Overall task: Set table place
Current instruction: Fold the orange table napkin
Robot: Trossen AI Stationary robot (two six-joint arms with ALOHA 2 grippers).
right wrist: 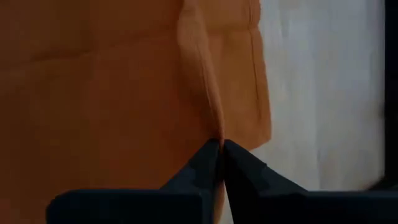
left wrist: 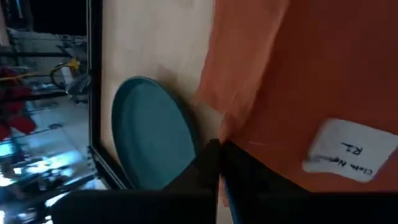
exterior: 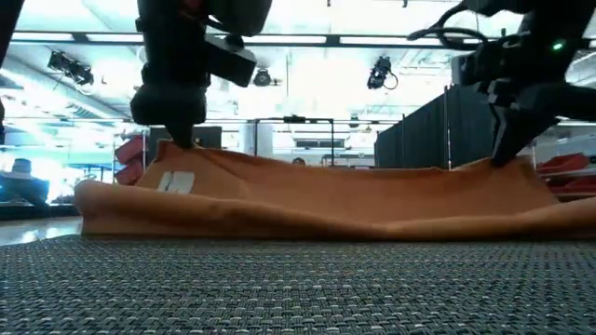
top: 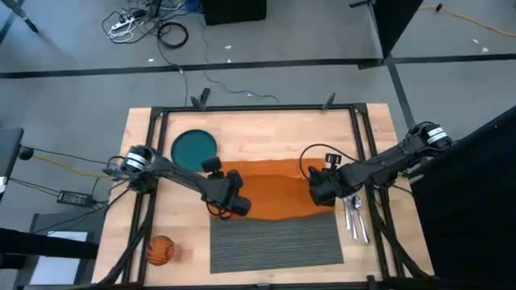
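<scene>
A: Left gripper (top: 231, 201) is pinched on the napkin (top: 278, 192) at its 9 o'clock edge; right gripper (top: 321, 190) is clamped on a fold at the 3 o'clock edge. Fingers look closed on cloth in both wrist views.

B: Agreed. We've got the cloth sagging between us, draped over the placemat (top: 278, 243)'s 12 o'clock edge. Plate (top: 193, 147) sits at approx. 10 o'clock of the napkin, ball (top: 160, 250) at 8, cutlery (top: 355, 216) just beside the mat at 3.

A: To do this well, we reckon: keep both pinches level, move together w/ light tension so no wrinkles, and don't drag the mat.

B: And steer clear of the cutlery on the right side.
</scene>
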